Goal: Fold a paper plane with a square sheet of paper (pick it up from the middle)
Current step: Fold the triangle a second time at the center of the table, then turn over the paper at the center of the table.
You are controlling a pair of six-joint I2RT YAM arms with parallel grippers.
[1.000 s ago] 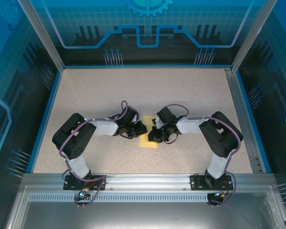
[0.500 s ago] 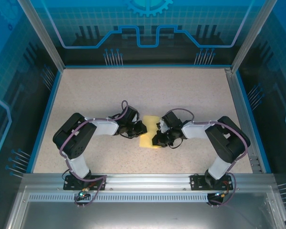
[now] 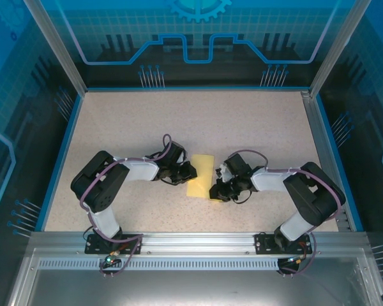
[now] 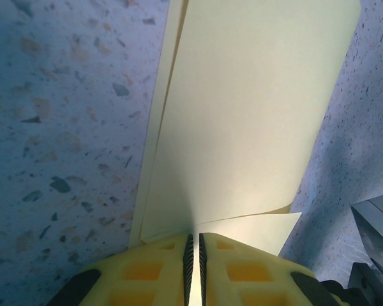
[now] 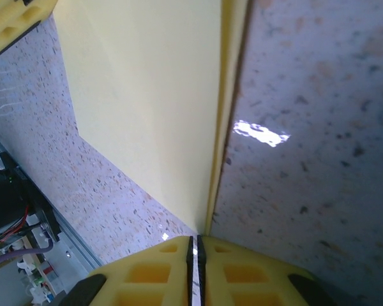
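The square sheet of paper (image 3: 201, 173) lies folded lengthwise into a narrow yellow strip at mid-table, between the two arms. My left gripper (image 3: 191, 172) meets it from the left. In the left wrist view its jaws (image 4: 194, 240) are shut on the layered sheet (image 4: 242, 115), which runs in between the pads. My right gripper (image 3: 214, 192) sits at the strip's near right corner. In the right wrist view its jaws (image 5: 195, 240) stand together. The fold edge of the paper (image 5: 147, 95) ends right at their tips, and the thin slit between the pads shows grey table. A paper plane is out of view.
The speckled table (image 3: 255, 127) stretches open toward the far wall. A blue rim (image 3: 64, 146) borders it left and back. A metal rail (image 3: 191, 242) carrying both arm bases runs along the near edge. The left gripper's yellow finger (image 5: 13, 22) shows beyond the paper.
My right gripper has slid along the strip's right edge toward the near side, uncovering the far part of the paper. The left gripper has held still on the sheet.
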